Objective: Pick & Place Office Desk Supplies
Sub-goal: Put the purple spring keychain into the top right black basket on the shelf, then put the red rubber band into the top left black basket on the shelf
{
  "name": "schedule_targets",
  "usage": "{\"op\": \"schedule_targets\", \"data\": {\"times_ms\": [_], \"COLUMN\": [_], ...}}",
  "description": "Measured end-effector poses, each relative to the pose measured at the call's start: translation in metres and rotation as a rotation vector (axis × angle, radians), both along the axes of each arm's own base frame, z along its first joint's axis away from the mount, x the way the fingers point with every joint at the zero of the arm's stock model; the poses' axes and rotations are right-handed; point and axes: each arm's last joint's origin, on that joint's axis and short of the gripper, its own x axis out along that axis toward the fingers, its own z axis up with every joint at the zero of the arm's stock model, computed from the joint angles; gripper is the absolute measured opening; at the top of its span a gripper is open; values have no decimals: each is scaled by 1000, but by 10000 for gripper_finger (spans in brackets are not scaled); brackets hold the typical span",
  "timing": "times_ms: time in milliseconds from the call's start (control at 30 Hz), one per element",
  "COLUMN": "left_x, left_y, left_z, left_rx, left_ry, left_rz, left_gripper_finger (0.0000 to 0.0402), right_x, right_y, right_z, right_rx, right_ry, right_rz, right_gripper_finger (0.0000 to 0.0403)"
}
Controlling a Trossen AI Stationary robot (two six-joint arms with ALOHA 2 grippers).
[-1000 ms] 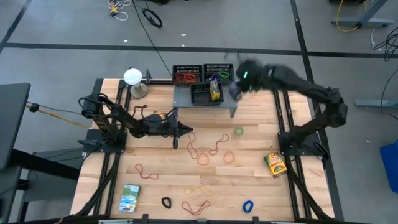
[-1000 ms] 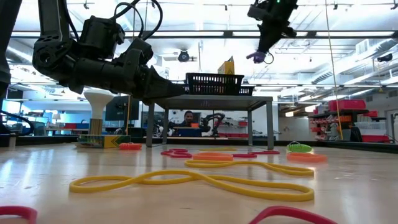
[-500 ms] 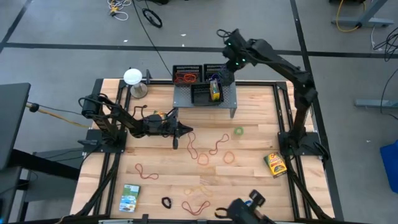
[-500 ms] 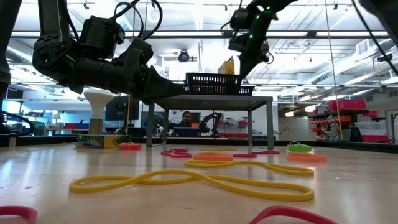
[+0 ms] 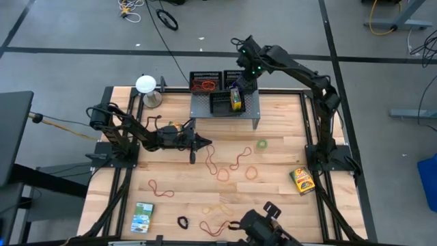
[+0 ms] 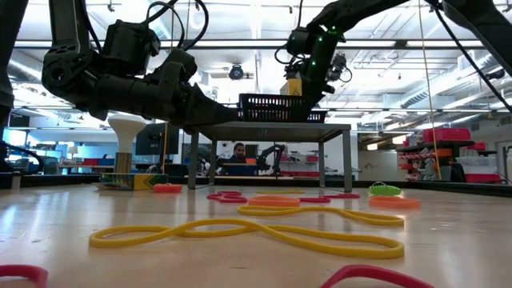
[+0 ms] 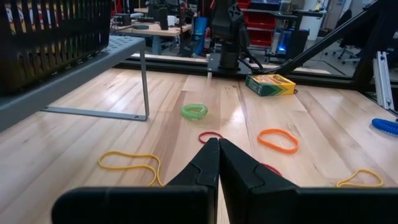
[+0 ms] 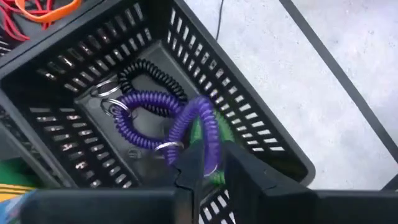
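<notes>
On the wooden tabletop [image 5: 280,137] the right tool [image 8: 211,163] hangs over a black mesh tray [image 8: 261,134] on the grey shelf [image 5: 249,109], fingers slightly apart around a purple coil loop [image 8: 180,121] lying inside; the left tool [image 7: 217,152], pressed together, waits well above scattered rubber bands [image 5: 225,167].

No legible text, labels, brands or numbers anywhere except the Crayola label on the yellow-and-green box.
</notes>
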Motion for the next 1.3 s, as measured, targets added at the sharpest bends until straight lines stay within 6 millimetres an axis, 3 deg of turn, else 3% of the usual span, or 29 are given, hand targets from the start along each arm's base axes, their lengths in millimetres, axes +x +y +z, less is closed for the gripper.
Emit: {"op": "schedule_targets", "data": {"times_ms": [200,367,533,733,1067,1300], "left_x": [0,-1,-3,-6,-14,-6], "left_y": [1,3,4,2,-8,-28], "left_z": [-1,-1,8,23,33,32], "left_rx": [-24,-54,22,0,32,53], "left_ry": [4,18,-11,-58,27,151], "left_rz": [4,32,93,7,-107,-109], "left_gripper_finger": [12,8,8,14,6,5], "right_x": [2,-4,-25,-59,-115,-124], "right_y": [-5,0,27,76,175,222], "right_z": [0,9,49,46,-10,-59], "right_rx": [-31,-48,-125,-187,-239,-262], "right_ry": [-22,-1,-69,-162,-420,-655], "right_rz": [16,64,106,147,197,276], "right_gripper_finger": [62,11,4,2,1,1]}}
